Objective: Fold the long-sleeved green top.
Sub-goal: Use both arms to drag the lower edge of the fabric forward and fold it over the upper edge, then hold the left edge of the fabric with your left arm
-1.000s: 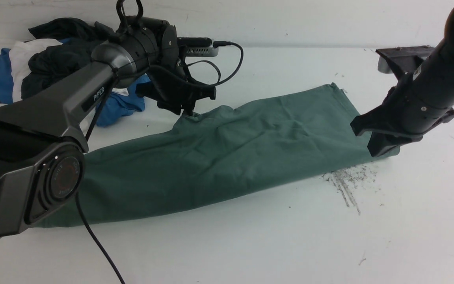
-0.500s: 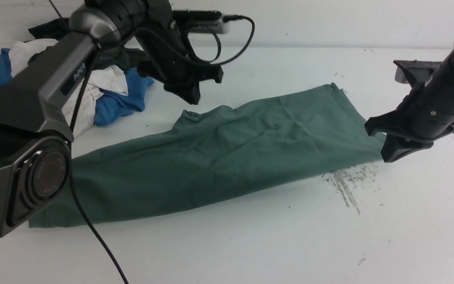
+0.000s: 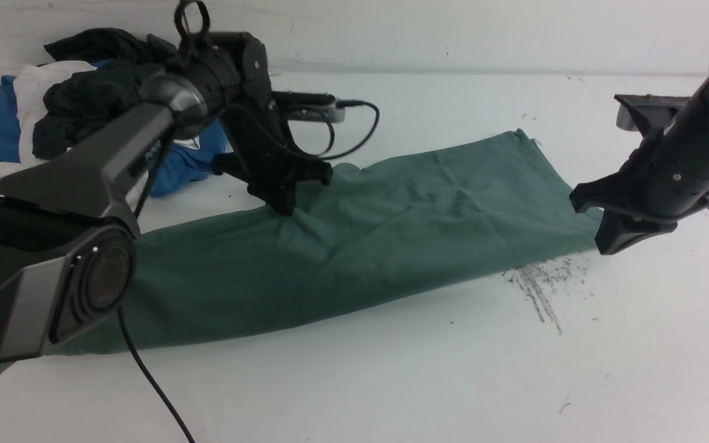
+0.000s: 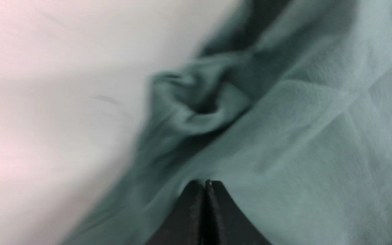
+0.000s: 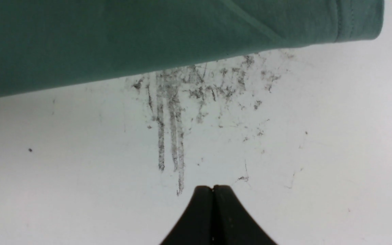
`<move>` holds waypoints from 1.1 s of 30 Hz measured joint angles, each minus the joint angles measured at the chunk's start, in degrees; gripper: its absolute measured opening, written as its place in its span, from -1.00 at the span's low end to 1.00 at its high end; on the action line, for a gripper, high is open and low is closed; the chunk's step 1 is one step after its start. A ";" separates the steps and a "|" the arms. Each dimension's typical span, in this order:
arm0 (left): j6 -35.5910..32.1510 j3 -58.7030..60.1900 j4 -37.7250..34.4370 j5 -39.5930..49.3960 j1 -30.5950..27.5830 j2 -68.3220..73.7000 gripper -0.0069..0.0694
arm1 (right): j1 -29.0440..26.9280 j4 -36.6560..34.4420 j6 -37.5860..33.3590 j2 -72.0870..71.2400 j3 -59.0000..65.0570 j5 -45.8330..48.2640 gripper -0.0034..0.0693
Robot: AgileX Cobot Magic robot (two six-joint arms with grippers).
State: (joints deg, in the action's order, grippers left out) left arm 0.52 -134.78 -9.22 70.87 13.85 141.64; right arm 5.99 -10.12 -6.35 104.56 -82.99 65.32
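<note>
The green long-sleeved top (image 3: 360, 240) lies folded into a long band slanting across the white table, from near left to far right. My left gripper (image 3: 284, 206) is shut with nothing between its jaws, its tip down on the top's far edge. In the left wrist view the shut left gripper (image 4: 205, 182) points at the cloth (image 4: 301, 143) beside a bunched fold (image 4: 196, 105). My right gripper (image 3: 610, 243) is shut and empty, hovering just off the top's right end. In the right wrist view it (image 5: 213, 186) is over bare table below the hem (image 5: 352, 20).
A pile of blue, white and dark garments (image 3: 77, 104) sits at the far left of the table. Dark scuff marks (image 3: 539, 283) lie on the table in front of the top's right end. The left arm's cable (image 3: 151, 381) hangs near the front left.
The left gripper shut, rose off the top's bunched far edge with nothing in it, then came back down onto the cloth. The right gripper drew back slightly to the right.
</note>
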 joint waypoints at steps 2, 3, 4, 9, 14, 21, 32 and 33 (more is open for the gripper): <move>-0.52 -0.26 -1.84 -0.08 -2.64 -2.66 -0.82 | 0.00 0.06 -0.63 0.00 0.00 0.93 -0.94; -0.93 -0.26 -2.83 -0.03 -4.22 -3.79 -0.82 | 0.00 0.06 -0.73 0.00 0.00 1.22 -0.94; -1.72 -0.18 -4.27 -0.03 -5.94 -5.33 -0.82 | 0.00 0.00 -1.01 0.00 0.00 1.47 -0.94; -4.80 6.23 -11.97 -0.26 -14.29 -15.71 -0.82 | 0.00 0.62 -1.88 0.00 0.00 3.67 -0.94; -7.39 22.77 -12.81 -0.28 -19.28 -27.75 -0.82 | 0.00 0.83 -2.72 0.00 0.00 4.65 -0.94; -7.84 48.04 -9.17 -0.10 -22.84 -39.85 -0.78 | 0.00 -2.84 -3.14 0.00 0.00 3.16 -0.94; -0.52 51.59 1.17 -3.85 -21.18 -37.95 -0.19 | 0.00 -5.61 -4.27 0.74 0.00 2.24 -0.94; 0.95 51.63 2.51 -4.18 -21.18 -37.64 -0.10 | 0.00 -5.61 -4.27 1.11 0.00 2.24 -0.94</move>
State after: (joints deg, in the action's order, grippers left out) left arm 1.47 -83.14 -6.72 66.69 -7.34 103.99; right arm 5.99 -15.73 -10.62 105.67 -82.99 67.56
